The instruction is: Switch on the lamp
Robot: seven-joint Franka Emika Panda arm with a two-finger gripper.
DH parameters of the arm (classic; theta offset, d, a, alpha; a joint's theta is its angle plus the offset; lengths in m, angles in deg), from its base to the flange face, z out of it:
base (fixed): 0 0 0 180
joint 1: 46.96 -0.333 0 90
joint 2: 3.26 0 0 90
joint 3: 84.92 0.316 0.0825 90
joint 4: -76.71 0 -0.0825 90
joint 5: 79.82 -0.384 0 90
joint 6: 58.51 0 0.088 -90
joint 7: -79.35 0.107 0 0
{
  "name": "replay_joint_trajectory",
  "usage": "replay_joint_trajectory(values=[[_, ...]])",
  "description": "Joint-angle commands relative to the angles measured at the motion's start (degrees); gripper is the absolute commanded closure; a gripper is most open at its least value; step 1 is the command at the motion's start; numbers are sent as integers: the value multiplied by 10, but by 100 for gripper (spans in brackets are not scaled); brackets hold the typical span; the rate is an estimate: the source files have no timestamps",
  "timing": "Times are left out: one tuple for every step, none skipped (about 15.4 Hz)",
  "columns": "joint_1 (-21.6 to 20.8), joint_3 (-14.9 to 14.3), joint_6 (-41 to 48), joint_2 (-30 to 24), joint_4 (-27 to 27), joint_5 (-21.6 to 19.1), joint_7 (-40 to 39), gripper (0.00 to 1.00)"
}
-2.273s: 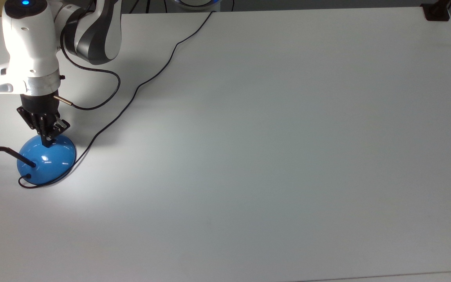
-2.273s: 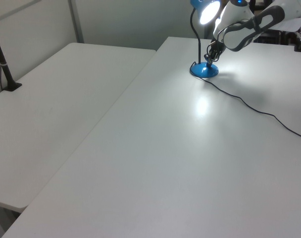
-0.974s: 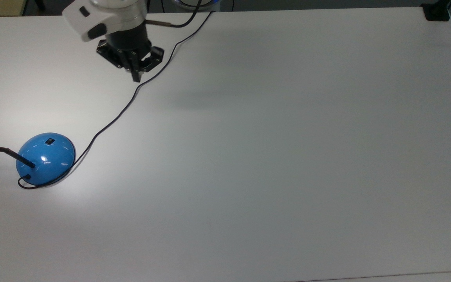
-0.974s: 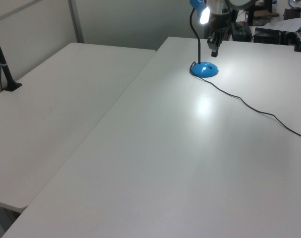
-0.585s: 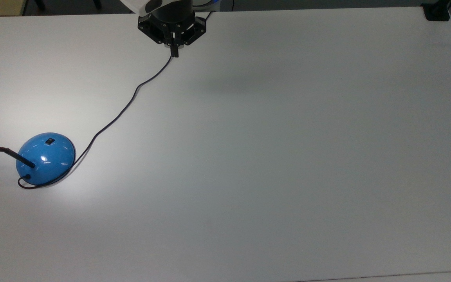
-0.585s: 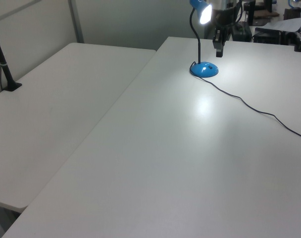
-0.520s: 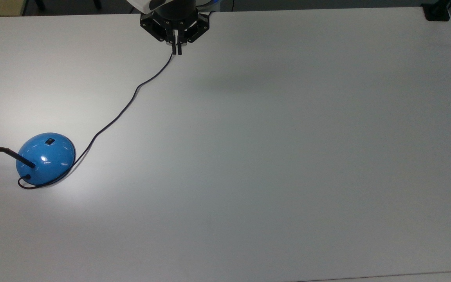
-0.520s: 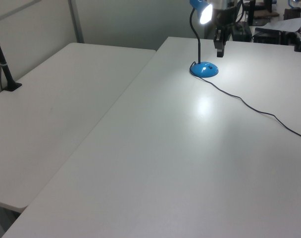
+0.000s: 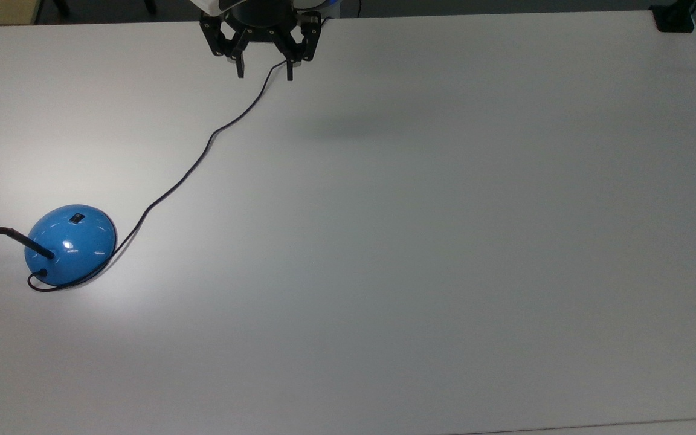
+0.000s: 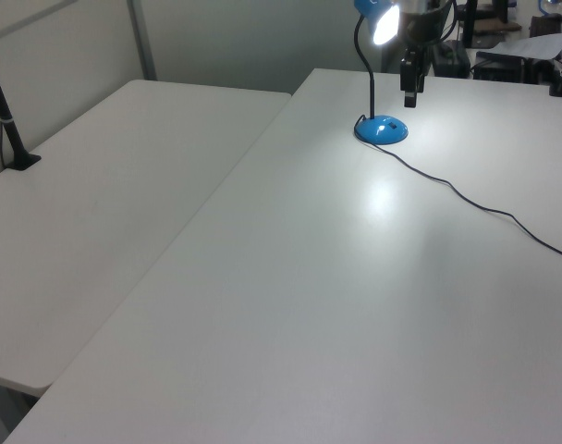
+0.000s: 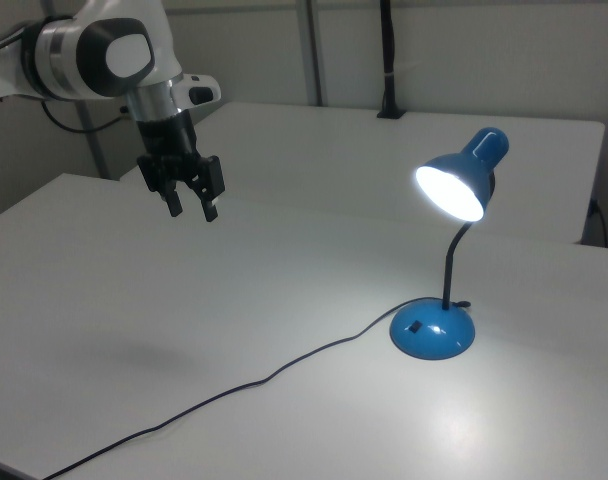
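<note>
The lamp [image 11: 434,330] stands lit on the white table [image 9: 444,241], its blue shade [image 11: 462,180] glowing and a bright patch on the table beside the blue dome base [image 9: 71,243]. A small black switch [image 9: 76,219] sits on the base. The lamp base [image 10: 382,129] also shows far back in the left view. My gripper [image 9: 264,71] hangs open and holds nothing, high above the table's far edge, well away from the lamp. In the right view the gripper [image 11: 191,205] is at the upper left.
The lamp's black cord [image 9: 203,151] snakes from the base across the table to its far edge, passing under the gripper. A second white table [image 10: 105,185] adjoins in the left view. A black post mount [image 9: 673,18] sits at the far right corner in the top view.
My gripper left the lamp base, rose and travelled to the table's far edge. In the last half second its fingers went from shut to open. The lamp stays lit.
</note>
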Motion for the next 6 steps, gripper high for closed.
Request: replay_joint_trajectory(values=[[5,-4,3,-12,-4,1,-4,0],[5,-5,3,-13,-3,2,-4,0],[5,-5,5,-12,5,2,-4,0],[9,-4,6,-12,9,2,-4,0],[11,-4,6,-12,10,2,-5,0],[12,-5,7,-12,10,2,-5,0]])
